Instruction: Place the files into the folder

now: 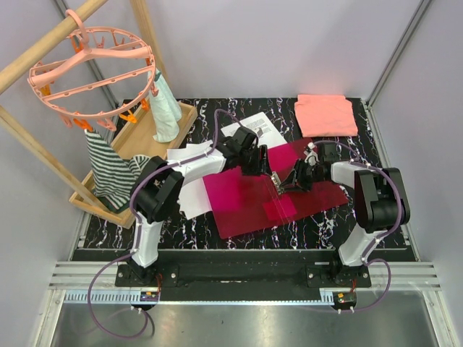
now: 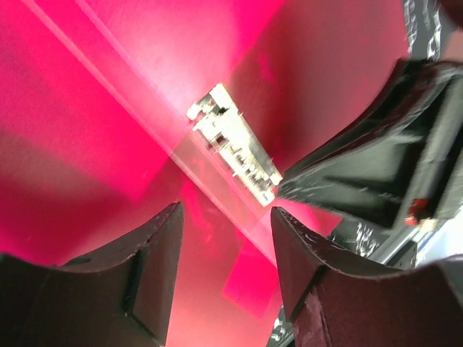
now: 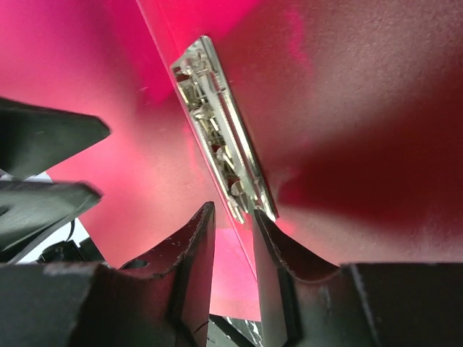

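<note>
The dark red folder [image 1: 249, 202] lies open and flat in the middle of the table, its metal clip [image 1: 277, 182] at the spine. White printed files [image 1: 259, 127] lie behind it, and more sheets [image 1: 189, 194] lie at its left under the left arm. My left gripper [image 1: 262, 165] hovers open over the folder's inside [image 2: 108, 108], with the clip [image 2: 233, 144] just ahead and nothing between its fingers. My right gripper [image 1: 291, 178] faces it across the clip. Its jaws stand narrowly apart [image 3: 233, 217] at the near end of the clip [image 3: 221, 137], one fingertip [image 3: 262, 220] against it.
A folded salmon-pink cloth [image 1: 327, 114] lies at the back right. A wooden rack [image 1: 137, 137] with a pink hanger ring [image 1: 90, 69], a pale green cloth and a striped garment [image 1: 108, 170] stands at the back left. The right gripper's finger [image 2: 376, 166] shows close in the left wrist view.
</note>
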`<state>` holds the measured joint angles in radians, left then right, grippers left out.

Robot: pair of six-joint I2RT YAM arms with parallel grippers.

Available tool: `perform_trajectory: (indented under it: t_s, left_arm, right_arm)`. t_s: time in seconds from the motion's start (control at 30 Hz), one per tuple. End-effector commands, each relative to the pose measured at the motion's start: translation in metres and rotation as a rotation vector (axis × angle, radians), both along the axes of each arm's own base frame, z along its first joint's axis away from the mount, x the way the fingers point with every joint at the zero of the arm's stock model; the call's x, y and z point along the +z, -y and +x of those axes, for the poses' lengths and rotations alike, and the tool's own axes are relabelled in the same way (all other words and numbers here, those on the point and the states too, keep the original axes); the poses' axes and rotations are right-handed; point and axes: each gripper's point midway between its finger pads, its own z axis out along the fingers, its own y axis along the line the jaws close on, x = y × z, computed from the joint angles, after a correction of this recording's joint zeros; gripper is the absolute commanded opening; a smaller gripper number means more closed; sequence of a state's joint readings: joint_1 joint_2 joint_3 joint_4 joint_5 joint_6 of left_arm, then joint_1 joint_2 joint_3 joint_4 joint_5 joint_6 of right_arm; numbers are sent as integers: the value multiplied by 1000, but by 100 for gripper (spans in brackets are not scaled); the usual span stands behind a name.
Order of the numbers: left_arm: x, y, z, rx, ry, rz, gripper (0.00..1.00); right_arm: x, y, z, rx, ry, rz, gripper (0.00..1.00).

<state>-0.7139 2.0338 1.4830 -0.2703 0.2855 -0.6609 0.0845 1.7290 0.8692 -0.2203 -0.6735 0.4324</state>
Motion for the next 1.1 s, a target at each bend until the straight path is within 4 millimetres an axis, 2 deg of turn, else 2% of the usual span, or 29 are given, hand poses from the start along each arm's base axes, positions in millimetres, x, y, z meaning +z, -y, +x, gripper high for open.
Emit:
perform_trajectory:
  t_s: [0.0,0.1,0.23,0.47,0.6,0.8,0.9,0.93,0.97,1.0,1.07]
  left_arm:
    - [19,17,24,45,88,-23,54]
    - [12,16,24,56,79,-2,54]
    - [11,14,25,65,85,17,54]
    - [-1,14,25,70,95,110,53]
    - [-8,18,25,61,100,144,47]
    - [-19,23,20,53,115,185,41]
    - [-20,27,17,32,144,210,44]
    - [-18,27,19,38,163,224,48]
    - [-23,26,19,32,162,239,48]
    - [-23,26,18,28,158,248,49]
    - [-24,25,18,25,159,253,48]
  right_arm:
    - [-1,-6,7,31,41,36,36]
    - [-7,-8,7,30,26,51,36]
    - [-7,-12,6,35,22,86,29]
    - [-7,-23,-10,30,-13,193,26]
    - [-9,-25,-17,29,-21,212,25]
    - [-10,-23,-19,19,-18,202,12]
    - [-10,-25,-18,14,-21,224,10]
    - [-8,-27,-18,19,-22,234,10]
    - [-8,-26,-19,15,-21,228,11]
    - [-6,-25,-19,8,-22,215,23]
    - [-5,-22,-13,-1,0,186,29]
